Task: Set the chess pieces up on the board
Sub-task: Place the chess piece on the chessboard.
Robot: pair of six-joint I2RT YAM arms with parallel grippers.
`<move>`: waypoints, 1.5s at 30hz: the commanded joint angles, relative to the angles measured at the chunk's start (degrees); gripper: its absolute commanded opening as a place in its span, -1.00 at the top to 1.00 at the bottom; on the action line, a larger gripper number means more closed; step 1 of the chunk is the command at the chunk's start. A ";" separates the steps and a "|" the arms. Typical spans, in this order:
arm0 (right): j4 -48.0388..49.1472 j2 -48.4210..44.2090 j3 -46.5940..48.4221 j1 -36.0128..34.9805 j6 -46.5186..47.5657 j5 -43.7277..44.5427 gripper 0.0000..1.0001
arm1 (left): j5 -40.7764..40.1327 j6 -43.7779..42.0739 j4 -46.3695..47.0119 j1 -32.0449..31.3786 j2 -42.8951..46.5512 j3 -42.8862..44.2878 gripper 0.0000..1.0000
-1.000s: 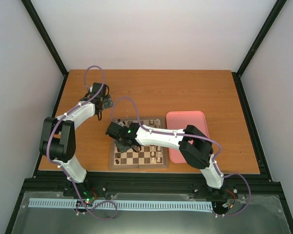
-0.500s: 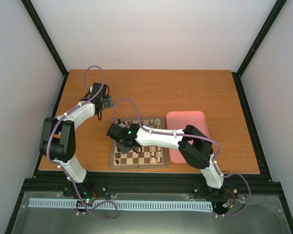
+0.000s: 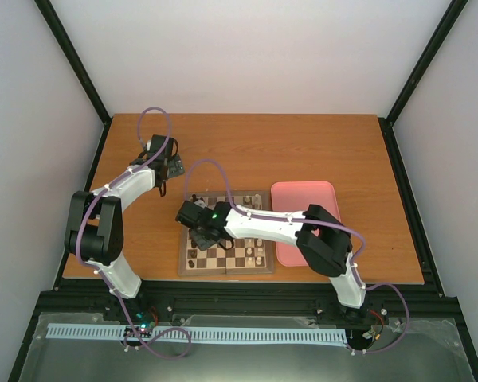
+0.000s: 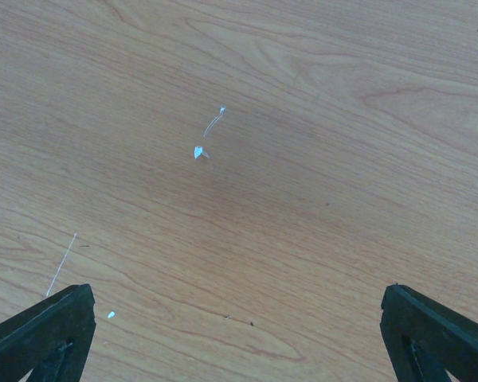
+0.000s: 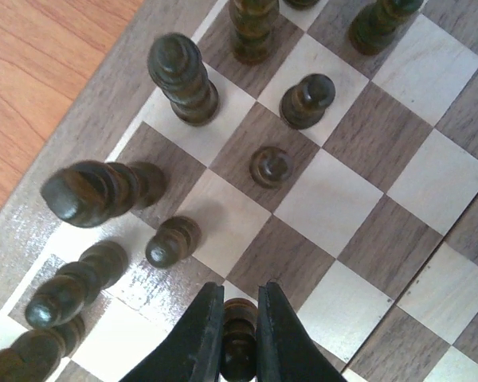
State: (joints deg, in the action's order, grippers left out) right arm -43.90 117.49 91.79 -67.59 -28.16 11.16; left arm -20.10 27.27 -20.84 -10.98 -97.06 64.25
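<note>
The wooden chessboard [image 3: 223,270] lies at the table's near middle. My right gripper [image 3: 199,232] hovers over its left part. In the right wrist view the board [image 5: 327,195] fills the frame, and my right gripper [image 5: 240,298] is shut on a dark chess piece [image 5: 239,338], held upright between the fingers just above the squares. Several other dark pieces stand on the squares ahead, such as a tall one [image 5: 183,76] and small pawns [image 5: 271,165] [image 5: 171,243]. My left gripper [image 3: 172,168] is open over bare wood [image 4: 239,318], away from the board.
A pink tray [image 3: 303,208] lies right of the board. A few cream-white pieces [image 3: 250,253] stand along the board's right side. Small white flecks [image 4: 199,151] lie on the wood under the left gripper. Black frame posts edge the table.
My right arm has shifted slightly to the right over the board, the piece still held. The left arm has not moved.
</note>
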 commanded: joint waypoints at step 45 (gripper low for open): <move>10.74 -4.80 -8.92 -5.77 0.29 -1.84 0.93 | -0.21 -0.17 -0.12 -0.71 -0.13 2.07 -1.00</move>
State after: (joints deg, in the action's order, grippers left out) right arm -34.39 111.28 83.07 -72.75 -27.46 8.36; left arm -20.10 27.29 -20.84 -11.09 -97.06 64.25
